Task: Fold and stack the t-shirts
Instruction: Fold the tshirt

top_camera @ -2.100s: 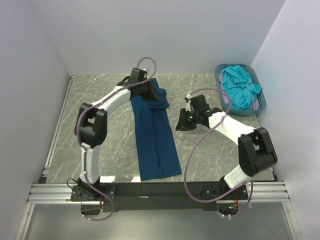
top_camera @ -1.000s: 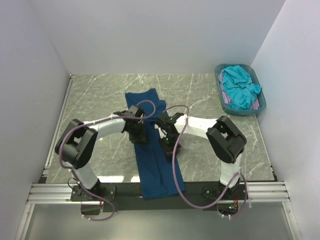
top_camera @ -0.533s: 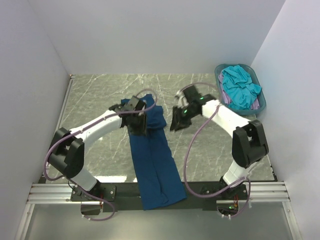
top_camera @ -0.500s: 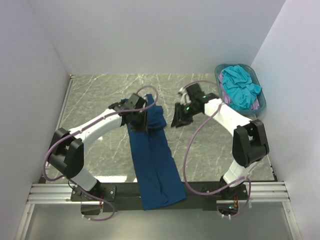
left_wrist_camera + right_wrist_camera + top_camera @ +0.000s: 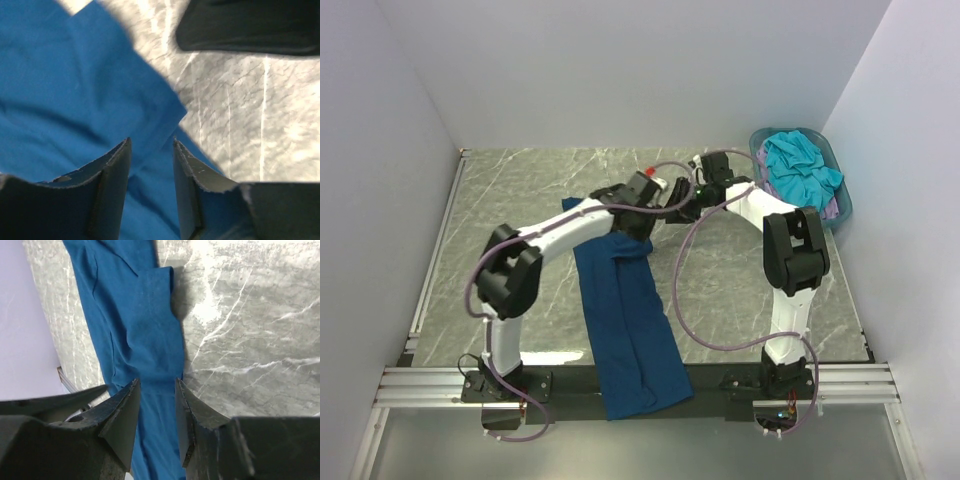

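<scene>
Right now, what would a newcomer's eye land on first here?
A long blue tee, folded into a strip, runs down the middle of the table and over its near edge. Both arms reach to its far end, left gripper and right gripper open, holding nothing. In the far right corner a basket holds a turquoise tee on a lilac tee.

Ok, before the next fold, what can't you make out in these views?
- Blue shirt, far end: top view, the left arm lies across it.
- Pale shirt in the basket: top view, buried under the turquoise shirt, only an edge shows.
- Dark shape, left wrist view: blurred, cut off by the top edge.
- Blue shirt's near hem: right wrist view, out of frame past the bottom edge.
</scene>
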Available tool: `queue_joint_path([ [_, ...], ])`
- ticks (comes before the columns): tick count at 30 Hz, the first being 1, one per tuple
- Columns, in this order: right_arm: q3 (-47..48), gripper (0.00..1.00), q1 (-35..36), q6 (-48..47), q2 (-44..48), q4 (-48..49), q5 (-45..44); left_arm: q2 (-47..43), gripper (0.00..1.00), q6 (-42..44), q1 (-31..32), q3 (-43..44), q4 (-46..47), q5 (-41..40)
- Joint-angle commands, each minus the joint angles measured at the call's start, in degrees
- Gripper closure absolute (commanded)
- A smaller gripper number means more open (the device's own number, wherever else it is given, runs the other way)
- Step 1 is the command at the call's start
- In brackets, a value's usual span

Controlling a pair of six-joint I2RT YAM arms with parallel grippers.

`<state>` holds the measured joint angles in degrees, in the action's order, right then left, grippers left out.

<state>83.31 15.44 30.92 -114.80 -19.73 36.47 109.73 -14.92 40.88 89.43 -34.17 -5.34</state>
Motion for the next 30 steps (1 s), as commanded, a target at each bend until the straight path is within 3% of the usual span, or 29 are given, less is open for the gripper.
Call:
queue_joint_path([
  [1, 0.9, 0.59, -0.3, 0.5, 1.6, 3.6, -0.2, 2.9, 0.54, 7.5, 3.8, 5.3, -0.6, -6.6],
  [13, -9.0, 0.58, -3.7, 2.5, 3.2, 8.7, -0.5, 11.7, 0.54, 13.1, 10.3, 8.2, 0.2, -17.1],
  [22, -12.4, 0.58, -5.9, 2.7, 4.0, 10.2, 0.3, 15.0, 0.56, 14.2, 11.8, 8.4, 1.0, -19.6],
  [26, -12.6, 0.58, -6.2, 2.8, 3.9, 10.4, 0.5, 16.6, 0.59, 14.0, 12.6, 8.0, 0.5, -19.9],
  [30, -12.7, 0.58, -6.3, 3.0, 3.9, 10.7, 0.9, 18.0, 0.70, 13.2, 12.8, 7.9, -0.8, -20.1],
])
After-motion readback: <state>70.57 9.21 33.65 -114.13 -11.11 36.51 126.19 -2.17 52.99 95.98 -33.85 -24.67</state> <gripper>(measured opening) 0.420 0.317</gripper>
